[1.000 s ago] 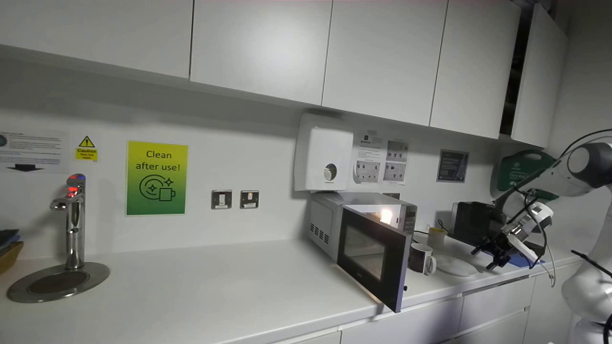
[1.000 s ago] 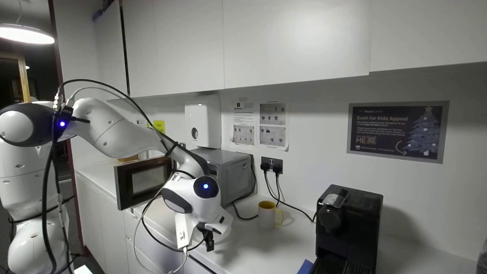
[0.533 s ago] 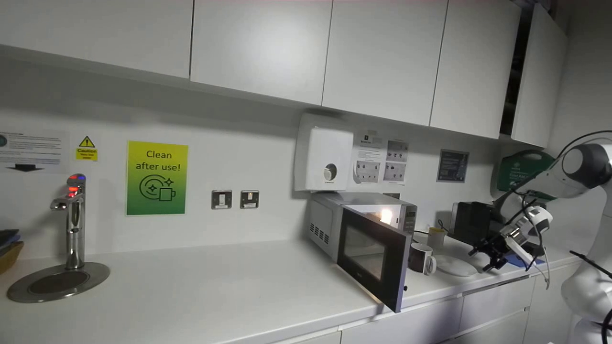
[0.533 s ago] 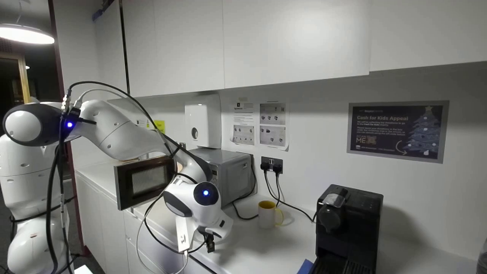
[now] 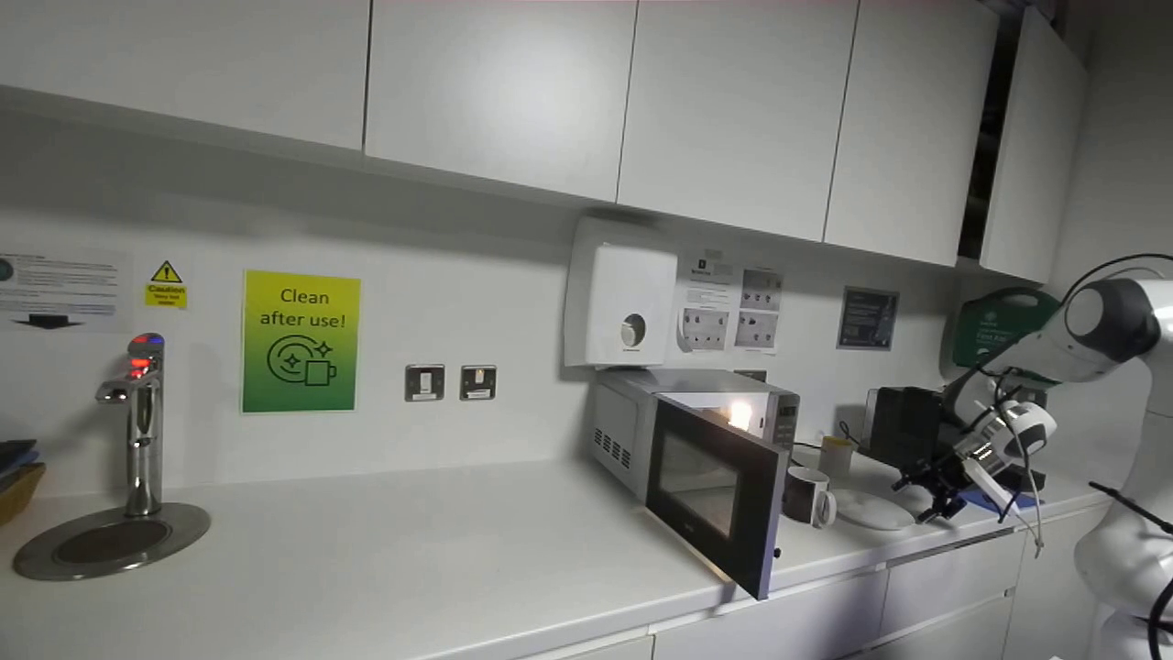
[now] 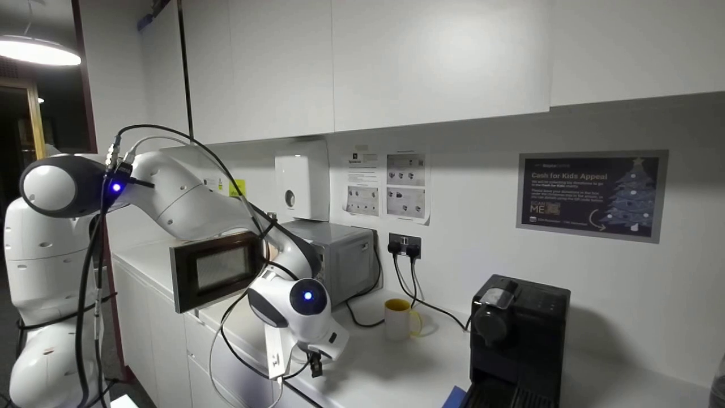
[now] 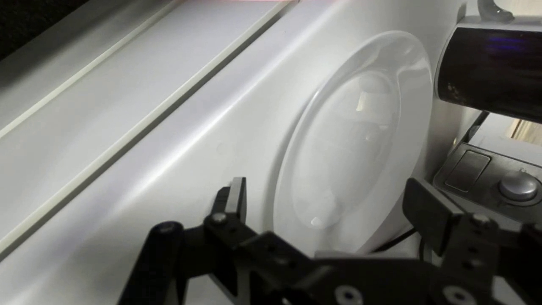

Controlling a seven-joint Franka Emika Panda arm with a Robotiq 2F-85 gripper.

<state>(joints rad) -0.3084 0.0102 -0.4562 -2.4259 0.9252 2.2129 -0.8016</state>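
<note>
One arm (image 6: 195,207) shifted, one plate (image 7: 347,148), two mugs (image 5: 803,498)

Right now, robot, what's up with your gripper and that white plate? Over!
Gripper open, holding nothing. White plate on counter, not gripped. Black-and-white mug beside it, maybe in the way.

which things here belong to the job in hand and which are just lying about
In the job, it seems:
open gripper
white plate, nearest to it, not held

Probably just lying about:
open microwave
dark-and-white mug
yellow-lined mug
coffee machine
</note>
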